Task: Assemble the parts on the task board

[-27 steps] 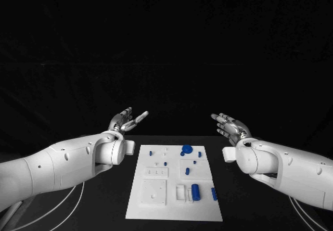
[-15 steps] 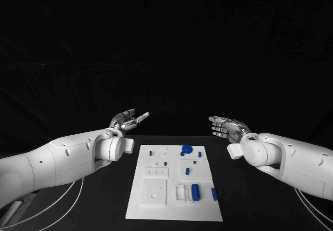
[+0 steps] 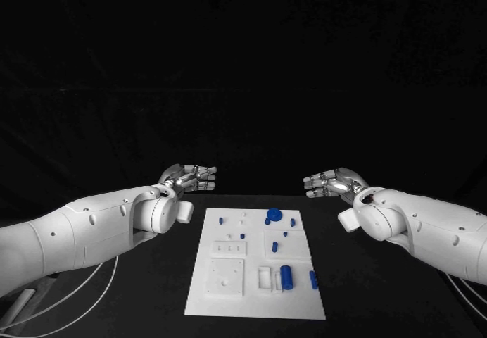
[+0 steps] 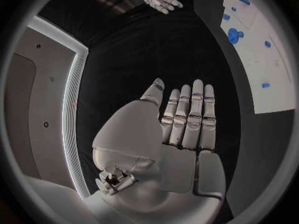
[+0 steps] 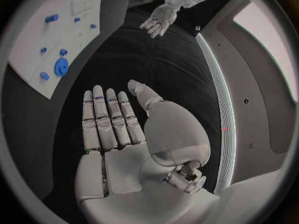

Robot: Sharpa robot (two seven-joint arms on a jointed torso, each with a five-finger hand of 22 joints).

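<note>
Left hand (image 3: 191,177): left of centre, fingers extended, holding nothing.
Right hand (image 3: 330,184): right of centre, fingers extended, empty.
Task board (image 3: 229,296): lower centre, carrying blue parts (image 3: 274,214).

Your left arm (image 3: 81,229) reaches in with its hand (image 3: 190,177) raised off the tabletop past the far left corner of the board. Your right arm (image 3: 426,225) mirrors it, its hand (image 3: 333,183) up past the far right corner. Both hands are empty, fingers (image 4: 190,117) straight and side by side, well apart from each other.
</note>
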